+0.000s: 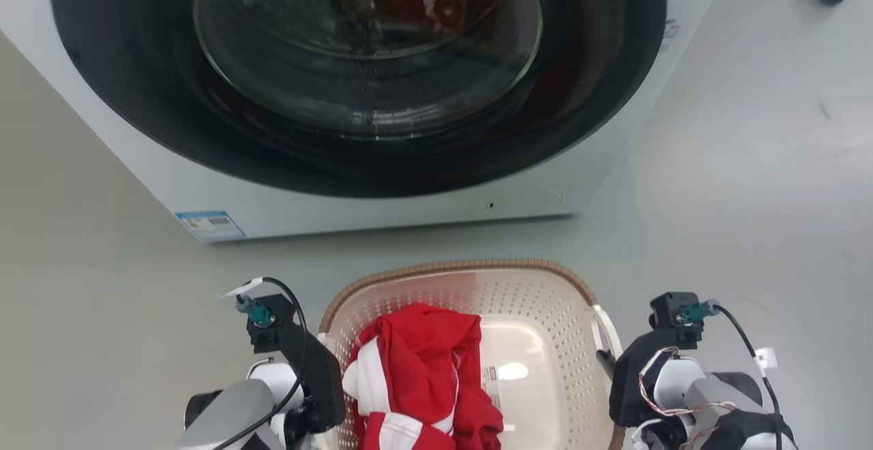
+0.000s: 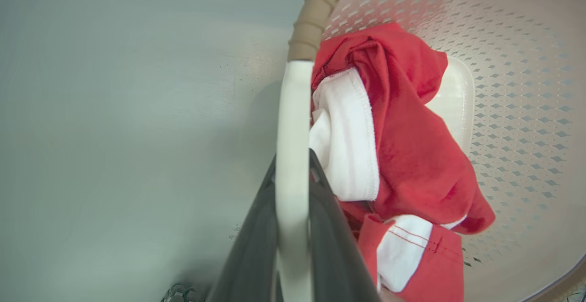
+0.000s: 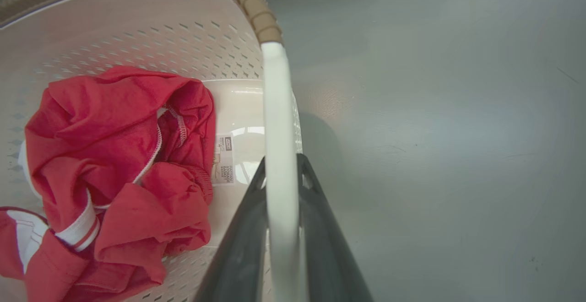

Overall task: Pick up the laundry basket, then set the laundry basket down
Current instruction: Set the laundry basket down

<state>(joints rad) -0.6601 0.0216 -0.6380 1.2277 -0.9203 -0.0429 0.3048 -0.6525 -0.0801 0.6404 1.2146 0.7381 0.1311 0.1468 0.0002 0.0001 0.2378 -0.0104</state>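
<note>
Left gripper point(image 2: 293, 169): fingers clamped on left handle point(image 2: 293, 110), white bar running up between them. Right gripper point(image 3: 281, 164): likewise closed on right handle point(image 3: 277, 110). Basket point(image 1: 464, 266) lies between both grippers, straight ahead of robot, near washer point(image 1: 382, 198) front. On floor point(image 1: 102, 286) or just off it: cannot tell. Red-white garment point(image 1: 416, 361) heaped toward basket's left side. Handle-to-handle line runs left-right across robot; arms equally near, one per side. Judgement: load slightly left-heavy, so coming move needs both arms level, together.
</note>
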